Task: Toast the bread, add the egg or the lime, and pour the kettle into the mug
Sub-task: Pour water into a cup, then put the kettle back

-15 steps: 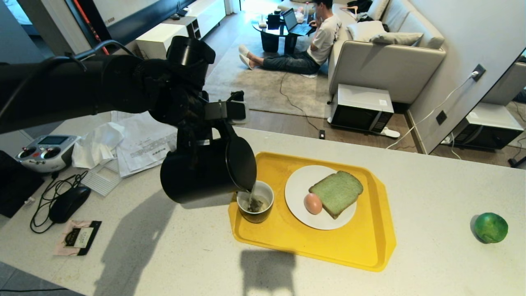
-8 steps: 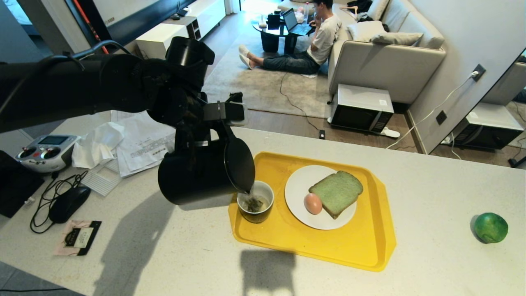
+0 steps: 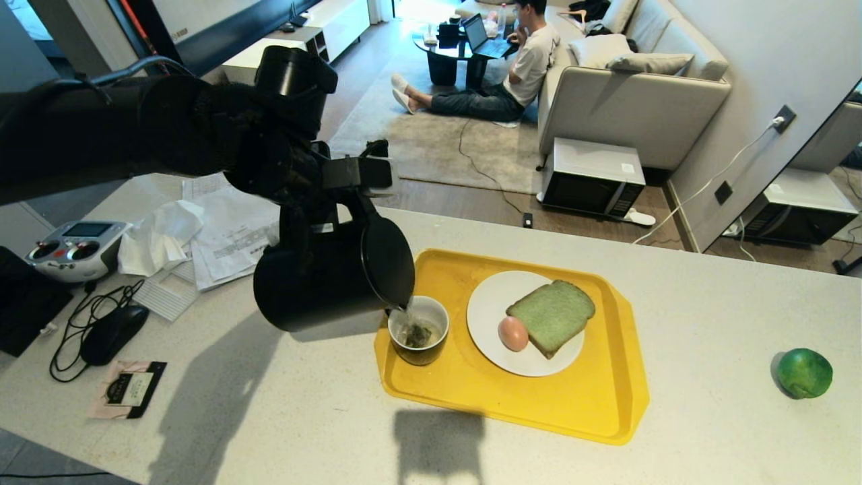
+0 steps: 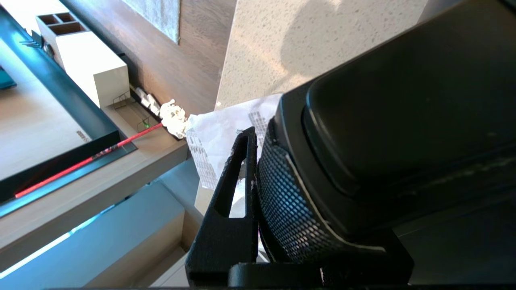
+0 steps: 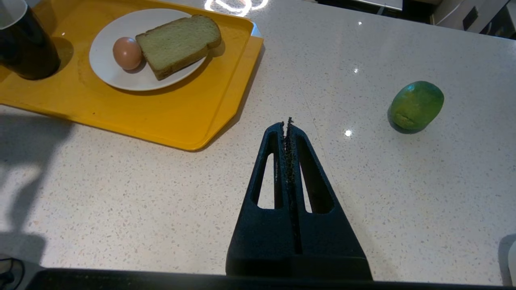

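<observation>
My left gripper [image 3: 315,225] is shut on the handle of the black kettle [image 3: 316,286], and one of its fingers [image 4: 231,189] presses the textured grip. The kettle is tipped with its spout over the mug [image 3: 431,316], and a thin stream runs in onto the tea bag [image 3: 417,335]. That mug stands at the left end of the yellow tray [image 3: 572,411]. A white plate [image 3: 491,303] beside it carries the green bread [image 3: 552,315] and the egg [image 3: 513,333]. The lime [image 3: 804,372] lies far right on the counter. On the near side of tray and lime, my right gripper [image 5: 287,125] hangs shut and empty.
Papers [image 3: 229,229], a handheld controller [image 3: 74,246], a mouse [image 3: 113,333] with its cable and a small packet [image 3: 128,389] crowd the counter's left side. Beyond the counter's far edge a microwave [image 3: 592,176] stands on the floor and a person [image 3: 522,67] sits by a sofa.
My left arm and the kettle have shifted slightly up and to the left, while the spout stays over the mug. The right gripper has not moved.
</observation>
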You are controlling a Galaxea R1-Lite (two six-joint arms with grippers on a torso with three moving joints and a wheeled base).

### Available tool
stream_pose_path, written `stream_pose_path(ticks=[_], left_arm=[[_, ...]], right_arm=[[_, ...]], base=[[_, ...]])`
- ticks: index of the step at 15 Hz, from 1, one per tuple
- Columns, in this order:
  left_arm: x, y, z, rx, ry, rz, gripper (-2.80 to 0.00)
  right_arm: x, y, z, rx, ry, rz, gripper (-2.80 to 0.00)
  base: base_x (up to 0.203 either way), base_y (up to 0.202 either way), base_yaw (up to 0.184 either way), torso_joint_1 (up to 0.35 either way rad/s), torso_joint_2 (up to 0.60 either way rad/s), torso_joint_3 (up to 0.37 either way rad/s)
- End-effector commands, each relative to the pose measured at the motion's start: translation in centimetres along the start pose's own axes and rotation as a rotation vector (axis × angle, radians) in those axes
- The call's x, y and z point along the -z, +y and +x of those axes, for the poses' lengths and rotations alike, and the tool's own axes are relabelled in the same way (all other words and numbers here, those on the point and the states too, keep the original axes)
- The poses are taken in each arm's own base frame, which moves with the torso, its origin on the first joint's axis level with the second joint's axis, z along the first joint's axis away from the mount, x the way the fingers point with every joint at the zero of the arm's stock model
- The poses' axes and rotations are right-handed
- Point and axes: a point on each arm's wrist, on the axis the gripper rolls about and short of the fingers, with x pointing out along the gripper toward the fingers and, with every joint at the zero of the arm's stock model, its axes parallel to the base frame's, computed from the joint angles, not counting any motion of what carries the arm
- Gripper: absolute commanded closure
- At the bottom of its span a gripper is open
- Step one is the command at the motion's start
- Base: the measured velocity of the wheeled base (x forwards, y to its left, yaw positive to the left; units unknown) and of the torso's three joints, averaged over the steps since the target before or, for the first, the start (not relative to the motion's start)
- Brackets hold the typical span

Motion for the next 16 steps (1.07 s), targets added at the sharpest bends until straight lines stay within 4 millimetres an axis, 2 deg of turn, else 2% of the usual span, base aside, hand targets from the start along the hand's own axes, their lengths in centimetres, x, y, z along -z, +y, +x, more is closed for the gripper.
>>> stream_pose_path(ticks=[1, 9, 16], left_arm=[[0.3, 0.5, -0.9, -0.016, -0.015, -0.008, 0.00], [2.5, 2.1, -2.7, -0.039, -0.067, -0.124, 0.00], [8.3, 4.6, -5.4, -0.052, -0.163, -0.347, 0.00]], right_arm=[[0.0, 0.0, 0.0, 0.000, 0.002, 0.001, 0.00], [0.0, 0.0, 0.0, 0.000, 0.002, 0.000, 0.00], [0.0, 0.0, 0.0, 0.000, 0.002, 0.001, 0.00]], base=[[0.000, 0.000, 0.000, 0.000, 0.00, 0.000], [0.000, 0.000, 0.000, 0.000, 0.00, 0.000], [0.000, 0.000, 0.000, 0.000, 0.00, 0.000]])
